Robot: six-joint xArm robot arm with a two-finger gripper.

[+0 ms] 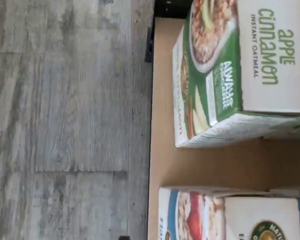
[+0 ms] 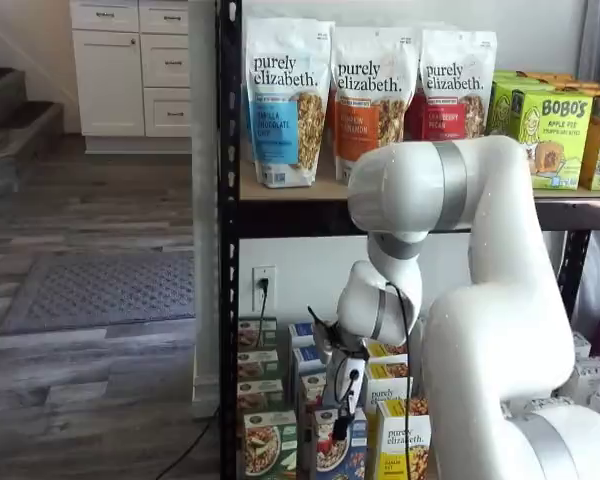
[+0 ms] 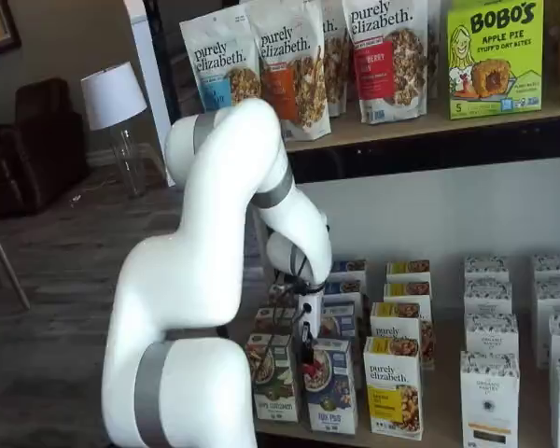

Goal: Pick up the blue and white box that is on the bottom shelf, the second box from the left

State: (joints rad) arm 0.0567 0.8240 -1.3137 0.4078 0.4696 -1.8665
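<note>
The arm reaches down in front of the bottom shelf, where the blue and white box stands upright at the front of its row, between the green-and-white carton and the yellow-and-white carton. The step in hand appears to be the approach: the end effector hangs just above and behind the box top, holding nothing, and whether its fingers are spread cannot be told. The next move likely calls for a short descent centred on the box, clear of both neighbours.
</note>
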